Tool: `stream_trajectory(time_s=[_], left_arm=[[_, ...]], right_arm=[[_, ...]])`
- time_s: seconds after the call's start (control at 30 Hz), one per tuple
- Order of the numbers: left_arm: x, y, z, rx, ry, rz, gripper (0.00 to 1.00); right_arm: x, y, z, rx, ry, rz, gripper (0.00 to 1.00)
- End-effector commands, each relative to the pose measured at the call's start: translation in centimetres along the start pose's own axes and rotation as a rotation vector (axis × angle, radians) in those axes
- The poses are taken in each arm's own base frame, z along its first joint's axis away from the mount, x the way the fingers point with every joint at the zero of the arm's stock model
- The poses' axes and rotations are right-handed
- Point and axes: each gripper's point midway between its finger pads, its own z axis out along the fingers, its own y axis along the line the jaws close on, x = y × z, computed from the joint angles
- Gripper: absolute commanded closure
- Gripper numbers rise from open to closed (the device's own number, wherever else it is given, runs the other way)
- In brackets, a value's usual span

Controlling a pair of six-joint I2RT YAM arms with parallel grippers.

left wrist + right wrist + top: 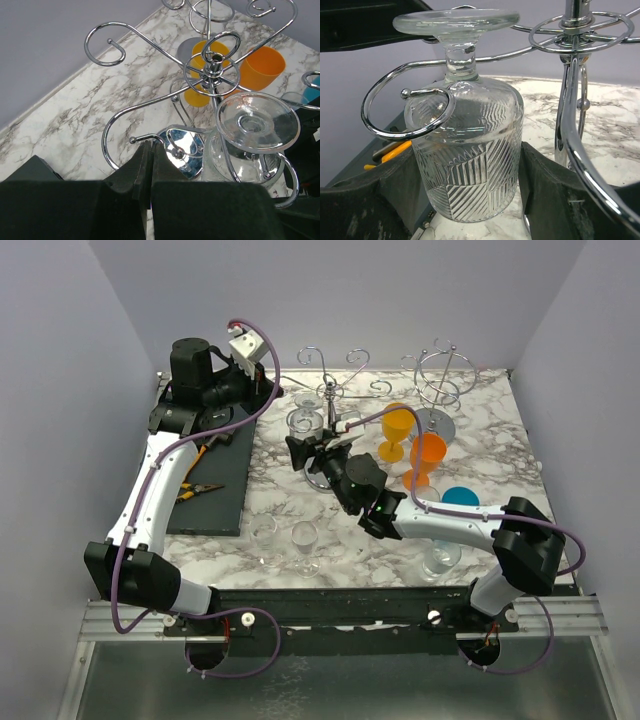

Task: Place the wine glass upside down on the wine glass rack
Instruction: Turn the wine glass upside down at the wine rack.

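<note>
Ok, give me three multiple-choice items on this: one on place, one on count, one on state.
1. Where is the ribbed clear wine glass between the right hand's fingers? A standing on the table; B hanging upside down in the chrome wire rack; C inside a cup.
2. How many orange plastic goblets? A one; B two; C four.
3. The left hand is: A shut; B wide open; C holding a goblet.
B, stem in a rack hook, foot up; B, two stand by the rack; A, its fingers meet.

The wine glass (467,165) sits upside down between the right fingers (555,200), stem inside a rack hook (422,91).
</note>
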Motion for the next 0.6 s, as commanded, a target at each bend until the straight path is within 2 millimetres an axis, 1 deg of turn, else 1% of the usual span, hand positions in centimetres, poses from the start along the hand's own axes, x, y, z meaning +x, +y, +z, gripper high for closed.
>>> stream_trajectory(time_s=[0.0, 0.1, 0.23, 0.43, 0.57], left_arm=[[1.2, -1.1, -0.1, 0.019, 0.040, -0.036, 1.00], [1.4, -1.3, 0.1, 0.027, 0.044, -0.042, 1.00], [1.6, -1.7, 0.2, 0.038, 0.048, -0.043, 1.00], [1.9, -1.7, 0.3, 0.039, 0.054, -0.041, 1.00], [2.0, -1.6, 0.4, 0.032, 0.058, -0.037, 1.00]], right_arm=[[-2.0, 2.7, 0.1, -0.120, -0.043, 0.005, 0.99], [-1.7, 3.6, 0.0, -0.178, -0.024, -0.028, 0.99], [-2.0, 4.4, -0.7, -0.249, -0.034, -0.076, 0.99], [-3.2, 3.6, -1.5, -0.250, -0.082, -0.133, 0.99], [-3.6, 3.7, -2.1, -0.276, -0.118, -0.131, 1.00]])
